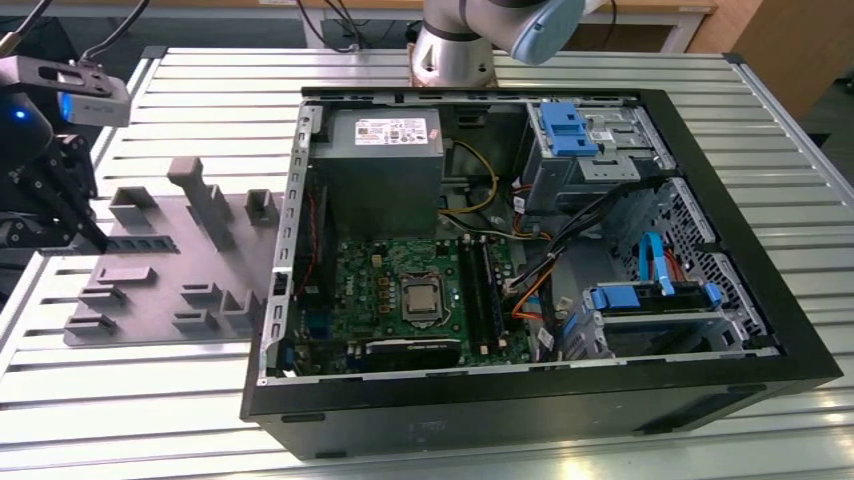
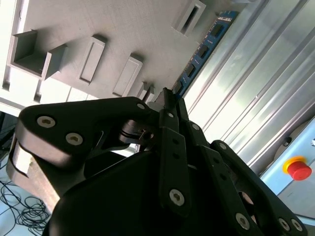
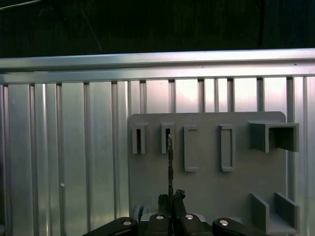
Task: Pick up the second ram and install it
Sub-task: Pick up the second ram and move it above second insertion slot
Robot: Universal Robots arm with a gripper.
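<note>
- Black linked-metal pincer (image 2: 167, 96) is seen pinching a long, thin blue circuit-board stick (image 2: 204, 46) studded with black chips. Its fingers (image 2: 172, 137) are pressed against the stick's near end, one on each flat face.
- In the second wrist view the stick is shown running straight out from the fingertips, with its other end well ahead of the pincer.
- In the first wrist view the pincer (image 3: 171, 197) is shown with the stick (image 3: 170, 162) edge-on, as a thin dark line rising from between the fingertips.
- A flat grey plastic holder tray with raised blocks and narrow slots (image 3: 206, 196) is spread below and ahead of the pincer. The stick's far tip is lined up in that view with one narrow slot. Whether stick and tray touch cannot be told.
- A ribbed silver metal table (image 3: 74, 172) is seen under the tray and reaching out beyond the pincer.
- In the exterior view the pincer (image 1: 91, 232) is held at the tray's (image 1: 147, 300) edge.
- An open black computer case (image 1: 534, 400) is placed well apart from the pincer, on the far side of the tray. A green motherboard (image 1: 387, 270) is laid flat inside it, so the held stick is well apart from the board.
- A red mushroom-shaped button on a yellow base (image 2: 299, 169) is seen off to one side of the pincer, past the table's edge.
</note>
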